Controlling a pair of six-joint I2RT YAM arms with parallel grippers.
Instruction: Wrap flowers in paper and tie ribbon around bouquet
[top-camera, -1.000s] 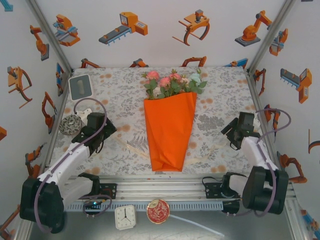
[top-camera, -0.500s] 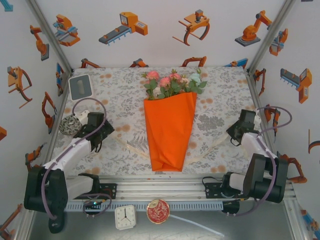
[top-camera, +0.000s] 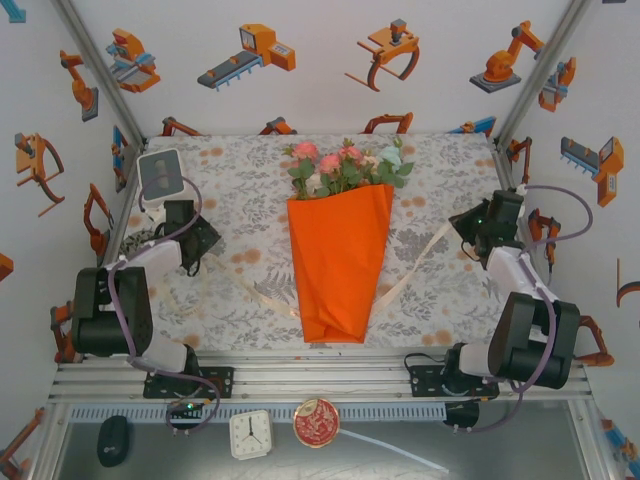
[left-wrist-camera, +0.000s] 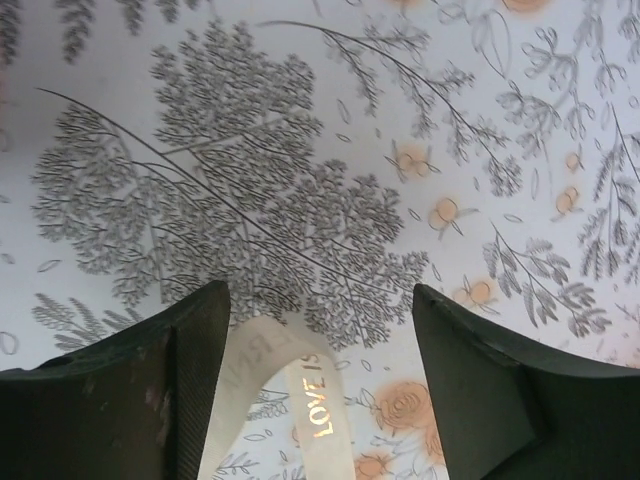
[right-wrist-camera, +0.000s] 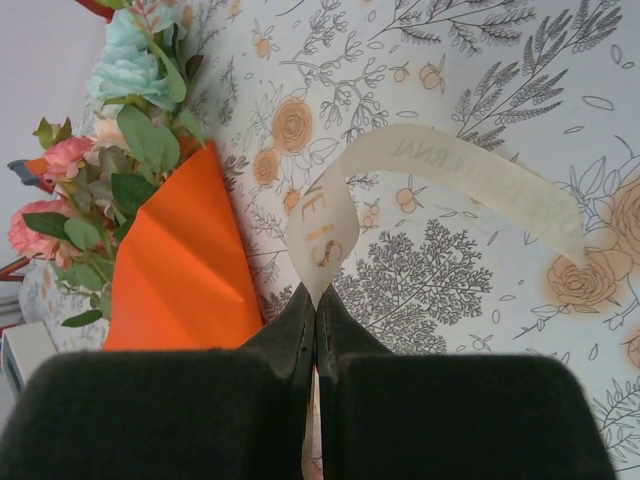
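The bouquet lies in the middle of the table, a cone of orange paper (top-camera: 340, 265) with the flowers (top-camera: 345, 165) sticking out of its far end. The cream ribbon (top-camera: 415, 262) passes under the cone and comes out on both sides. My right gripper (top-camera: 462, 228) is right of the cone, shut on the ribbon's right end. In the right wrist view that gripper (right-wrist-camera: 316, 302) pinches the ribbon (right-wrist-camera: 440, 165), with the paper (right-wrist-camera: 175, 270) and flowers (right-wrist-camera: 120, 130) at left. My left gripper (top-camera: 203, 243) is left of the cone. In its wrist view the gripper (left-wrist-camera: 320, 295) stands open, the ribbon (left-wrist-camera: 320, 400) looping loose between the fingers.
A white box (top-camera: 160, 175) stands at the table's far left corner, just behind the left arm. Below the front rail lie a black mouse (top-camera: 113, 440), a small clock (top-camera: 250, 433) and a red round tin (top-camera: 316, 421). Printed walls close in the table on three sides.
Both arms have swung toward the back of the table. The right gripper has drawn its ribbon end up and away from the cone. The ribbon on the left now lies slack.
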